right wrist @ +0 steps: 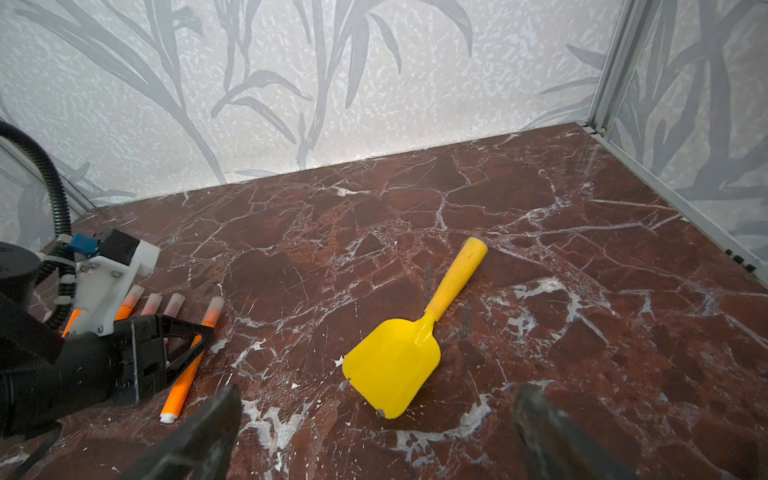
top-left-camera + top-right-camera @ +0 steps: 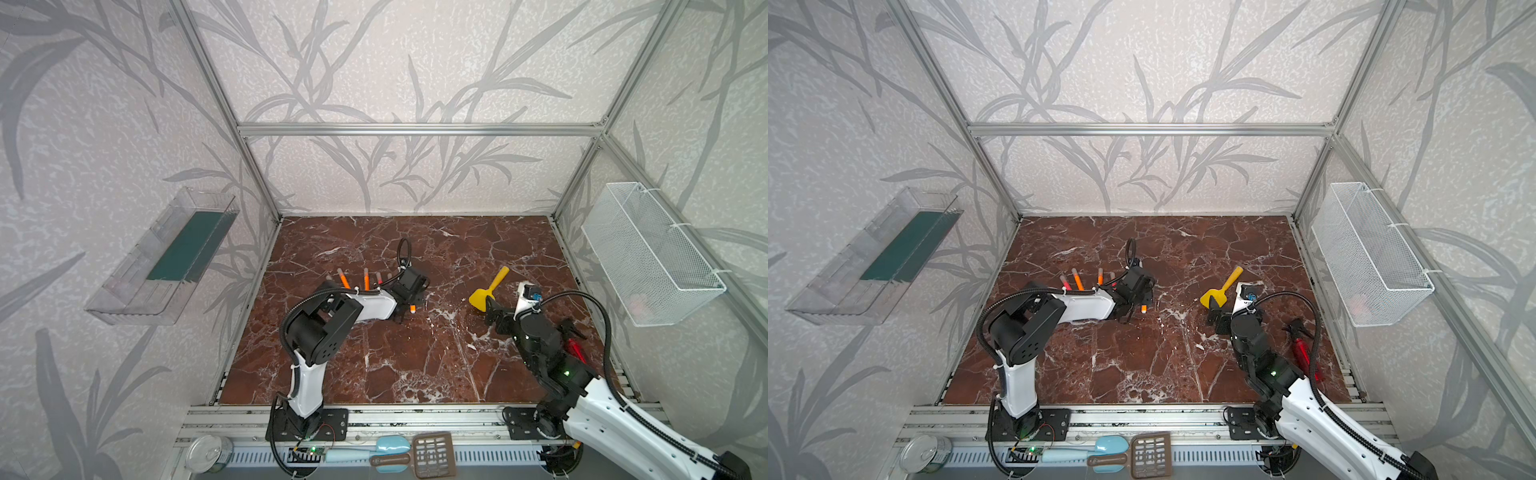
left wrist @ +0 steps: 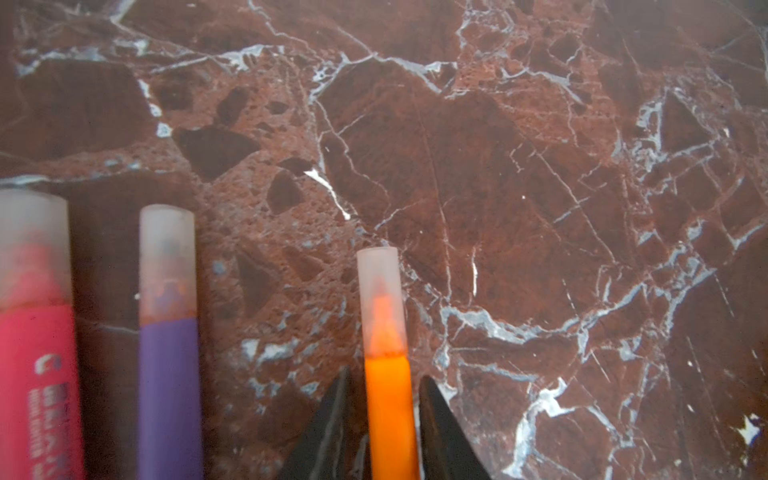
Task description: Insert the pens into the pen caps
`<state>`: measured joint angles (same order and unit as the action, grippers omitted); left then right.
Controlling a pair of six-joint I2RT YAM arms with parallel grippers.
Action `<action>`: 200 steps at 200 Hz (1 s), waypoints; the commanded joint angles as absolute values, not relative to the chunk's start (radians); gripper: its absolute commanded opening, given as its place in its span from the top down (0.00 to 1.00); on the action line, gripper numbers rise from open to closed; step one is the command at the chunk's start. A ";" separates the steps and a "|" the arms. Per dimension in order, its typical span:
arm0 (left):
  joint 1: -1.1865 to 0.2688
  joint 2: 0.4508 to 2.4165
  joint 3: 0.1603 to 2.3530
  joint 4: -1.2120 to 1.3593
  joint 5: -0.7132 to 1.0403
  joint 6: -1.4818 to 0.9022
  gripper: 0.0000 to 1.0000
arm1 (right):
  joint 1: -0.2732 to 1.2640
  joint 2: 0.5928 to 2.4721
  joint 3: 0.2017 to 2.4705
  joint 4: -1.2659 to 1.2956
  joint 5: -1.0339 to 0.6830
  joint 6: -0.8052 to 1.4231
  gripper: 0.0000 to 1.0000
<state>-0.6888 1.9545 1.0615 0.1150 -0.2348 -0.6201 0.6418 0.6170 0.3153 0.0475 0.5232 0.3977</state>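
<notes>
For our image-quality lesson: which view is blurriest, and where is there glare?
Left wrist view: softest, pink pen and purple pen blurred. Right wrist view: mild sheen on the yellow spatula. Both top views: even light.

Three pens lie roughly parallel on the red-brown marble tabletop [image 3: 498,166]: a pink-red pen [image 3: 37,374], a purple pen [image 3: 168,395] just beside it, and an orange pen [image 3: 390,415] set further apart. Each tip sits inside a translucent pen cap [image 3: 380,291]. The left gripper [image 3: 384,374] straddles the orange pen, its black fingers [image 3: 328,424] slightly parted, with a thin gap on one side.
</notes>
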 commanded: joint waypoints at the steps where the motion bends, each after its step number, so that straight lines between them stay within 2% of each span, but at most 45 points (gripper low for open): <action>1: -0.674 1.931 1.082 0.054 -0.245 -0.605 0.59 | 0.634 0.624 0.357 0.055 0.509 0.357 0.00; 14: -0.667 1.916 1.098 0.040 -0.213 -0.576 0.49 | 0.631 0.620 0.358 0.037 0.522 0.339 0.00; 40: -0.661 1.837 1.125 -0.037 -0.238 -0.560 0.40 | 0.621 0.622 0.272 0.113 0.569 0.325 0.01; 77: -0.660 1.554 1.002 -0.006 -0.336 -0.504 0.26 | 0.617 0.623 0.322 0.038 0.549 0.347 0.01; 93: -0.657 1.424 0.940 0.004 -0.405 -0.474 0.25 | 0.617 0.639 0.364 0.003 0.610 0.362 0.01; 102: -0.654 1.360 0.895 0.025 -0.480 -0.465 0.21 | 0.617 0.657 0.397 -0.041 0.664 0.371 0.01; 117: -0.646 1.270 0.801 0.093 -0.661 -0.447 0.08 | 0.617 0.698 0.427 -0.085 0.723 0.350 0.01; 133: -0.621 1.209 0.636 0.344 -0.703 -0.275 0.06 | 0.617 0.736 0.380 0.086 0.743 0.142 0.01; 140: -0.613 1.191 0.570 0.464 -0.722 -0.195 0.01 | 0.613 0.750 0.382 0.109 0.793 0.124 0.01; 153: -0.561 1.172 0.510 0.519 -0.776 -0.145 0.00 | 0.564 0.787 0.382 0.165 0.854 0.111 0.01; 165: -0.472 1.179 0.500 0.463 -0.822 -0.185 0.00 | 0.473 0.845 0.378 0.257 0.751 0.076 0.01; 181: -0.368 1.193 0.480 0.422 -0.850 -0.198 0.00 | 0.373 0.952 0.440 0.214 0.557 0.085 0.01; 192: -0.353 1.190 0.478 0.419 -0.985 -0.192 0.00 | 0.355 1.028 0.472 0.216 0.473 0.045 0.01; 200: -0.351 1.173 0.471 0.400 -1.011 -0.174 0.00 | 0.355 1.084 0.492 0.228 0.417 -0.023 0.01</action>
